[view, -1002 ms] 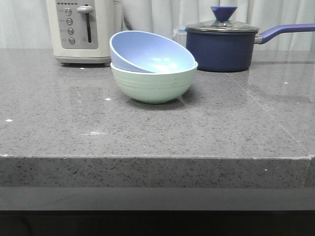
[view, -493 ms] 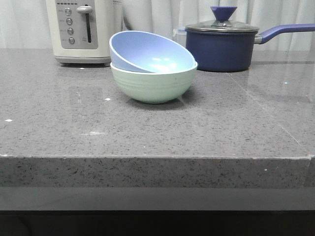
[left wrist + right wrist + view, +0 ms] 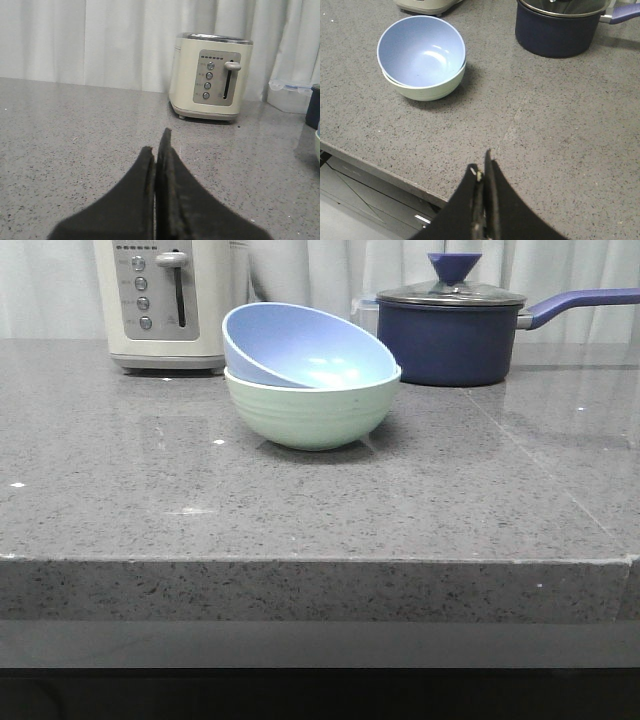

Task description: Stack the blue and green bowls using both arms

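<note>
Toaster [image 3: 170, 305] top cut off by front view's upper edge. Saucepan [image 3: 455, 335] handle runs off the right edge. Blue bowl [image 3: 300, 345] lower half hidden inside green bowl [image 3: 310, 410]. Toaster button labels too small to read.

No text, brand or number can be read anywhere. The cream toaster [image 3: 170, 302] at the far left of the counter has a grey control panel [image 3: 219, 77] with a column of four round buttons, a row of small dark marks above them and tiny markings beside the buttons, but all are too small and blurred to make out. The navy saucepan [image 3: 450, 335] at the far right, the blue bowl [image 3: 300, 345] and the green bowl [image 3: 310, 410] carry no visible lettering.
</note>
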`<control>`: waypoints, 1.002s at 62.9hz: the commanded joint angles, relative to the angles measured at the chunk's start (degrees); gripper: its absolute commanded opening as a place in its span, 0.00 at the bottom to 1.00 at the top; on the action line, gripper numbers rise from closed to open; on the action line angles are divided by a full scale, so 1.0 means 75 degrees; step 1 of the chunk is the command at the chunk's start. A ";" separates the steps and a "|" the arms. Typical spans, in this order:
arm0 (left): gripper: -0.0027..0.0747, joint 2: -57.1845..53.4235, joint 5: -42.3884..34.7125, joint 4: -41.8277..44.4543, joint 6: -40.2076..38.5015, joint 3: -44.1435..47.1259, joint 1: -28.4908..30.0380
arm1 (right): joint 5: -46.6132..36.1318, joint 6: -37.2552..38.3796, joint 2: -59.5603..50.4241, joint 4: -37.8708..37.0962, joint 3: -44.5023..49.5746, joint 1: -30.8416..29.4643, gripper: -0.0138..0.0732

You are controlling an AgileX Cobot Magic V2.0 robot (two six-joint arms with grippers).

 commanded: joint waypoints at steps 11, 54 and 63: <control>0.01 -0.0134 -0.0568 -0.0048 -0.0057 0.0027 0.0011 | -0.0676 -0.0004 -0.0078 -0.0308 -0.0116 -0.0028 0.10; 0.01 -0.0134 -0.0568 -0.0048 -0.0057 0.0027 0.0011 | -0.6455 -0.0023 -0.3754 -0.0825 0.5689 -0.2315 0.10; 0.01 -0.0134 -0.0568 -0.0048 -0.0057 0.0027 0.0011 | -0.6493 -0.0023 -0.3754 -0.0825 0.5689 -0.2315 0.10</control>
